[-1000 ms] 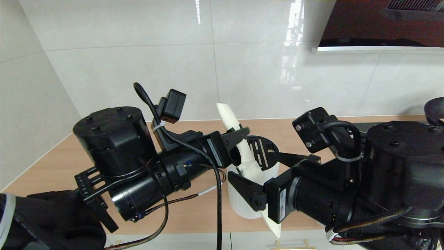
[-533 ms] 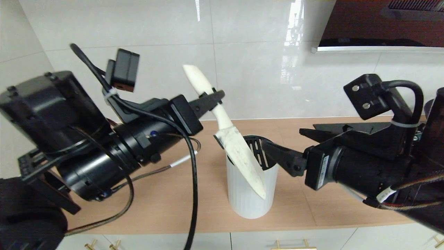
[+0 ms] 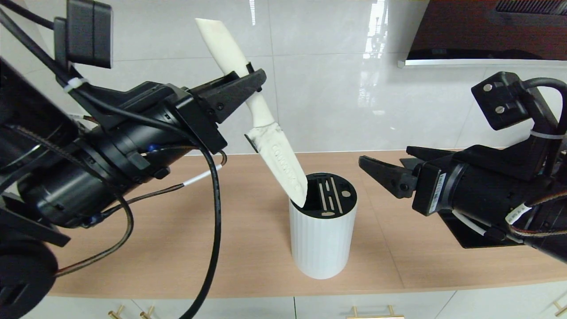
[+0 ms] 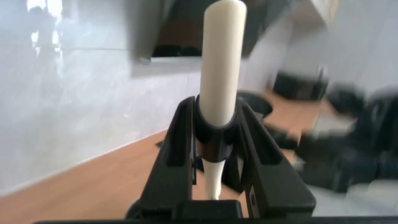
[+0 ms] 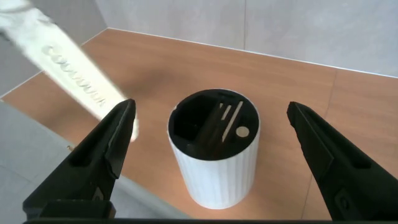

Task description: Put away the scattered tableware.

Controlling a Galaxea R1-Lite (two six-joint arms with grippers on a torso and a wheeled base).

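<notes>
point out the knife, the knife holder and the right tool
knife (image 3: 279, 161), head view, on the blade below the handle
knife holder (image 3: 322, 239), head view, on its white ribbed wall
right tool (image 3: 384, 155), head view, midway between its open fingertips

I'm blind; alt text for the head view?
The left gripper holds a white knife by its handle, blade tip near the rim of a white ribbed holder with black slotted top on a wooden counter. The open right gripper hovers nearby.

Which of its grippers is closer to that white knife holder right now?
Right. The right gripper hangs open beside the top of the holder; the left gripper is higher, on the other side, holding the knife, whose tip is at the rim.
</notes>
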